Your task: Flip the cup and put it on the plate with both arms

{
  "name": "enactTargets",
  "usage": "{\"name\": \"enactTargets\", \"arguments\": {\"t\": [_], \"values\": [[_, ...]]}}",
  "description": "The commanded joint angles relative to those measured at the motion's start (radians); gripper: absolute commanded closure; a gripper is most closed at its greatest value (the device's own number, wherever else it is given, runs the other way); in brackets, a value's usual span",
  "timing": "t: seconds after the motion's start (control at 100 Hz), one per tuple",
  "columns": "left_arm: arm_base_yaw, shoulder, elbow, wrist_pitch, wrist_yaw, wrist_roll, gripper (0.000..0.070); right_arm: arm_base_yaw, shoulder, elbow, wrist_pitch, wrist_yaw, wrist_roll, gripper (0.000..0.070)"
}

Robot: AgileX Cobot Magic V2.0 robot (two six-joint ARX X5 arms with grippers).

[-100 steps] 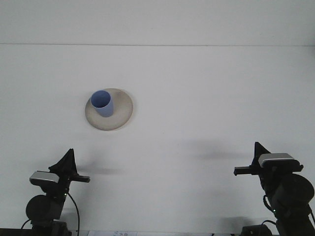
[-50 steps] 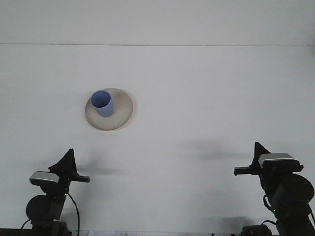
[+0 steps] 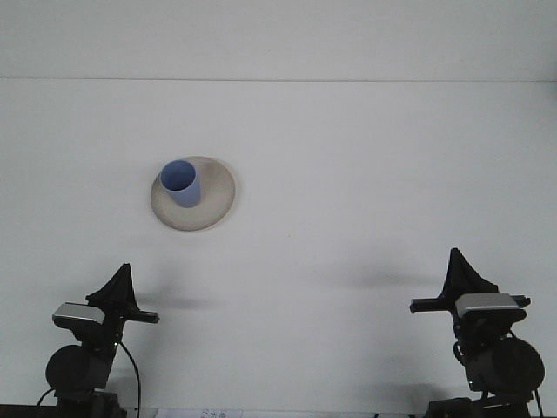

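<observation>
A wide white table (image 3: pixel 365 174) fills the view, seen from above and behind the robot. A little left of the middle sits a round, shallow plate (image 3: pixel 213 196) in a pale cream or stone colour, with a slightly raised rim. On the plate, toward its upper left part, stands a small light blue cup (image 3: pixel 182 183). The cup is upright with its open mouth facing up, and the inside looks a darker blue than the outside. It has smooth straight sides and no handle that I can see. It touches the plate and casts only a faint shadow.

Both arms are down at the near edge of the table, well apart from the plate and cup. The left gripper (image 3: pixel 119 287) shows as a dark pointed shape at the lower left, above a grey camera block. The right gripper (image 3: pixel 458 272) is a similar dark point at the lower right. Neither holds anything, and from this angle I cannot tell whether their fingers are spread or closed.
</observation>
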Motion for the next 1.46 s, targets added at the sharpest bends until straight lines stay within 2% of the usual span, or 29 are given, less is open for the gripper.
{"name": "enactTargets", "arguments": {"t": [0.0,0.27,0.45,1.45], "values": [[0.000,-0.001,-0.019,0.010,0.003,-0.002,0.0688,0.002,-0.041,-0.069,0.098,0.003,-0.010,0.0700],[0.000,-0.001,-0.019,0.010,0.003,-0.002,0.0688,0.002,-0.256,-0.309,0.177,0.003,-0.009,0.0700],[0.000,-0.001,-0.019,0.010,0.003,-0.002,0.0688,0.001,-0.252,-0.393,0.241,0.003,-0.007,0.0700],[0.000,-0.001,-0.019,0.002,0.003,-0.002,0.0688,-0.020,-0.252,-0.392,0.225,0.003,-0.008,0.0700]]}}
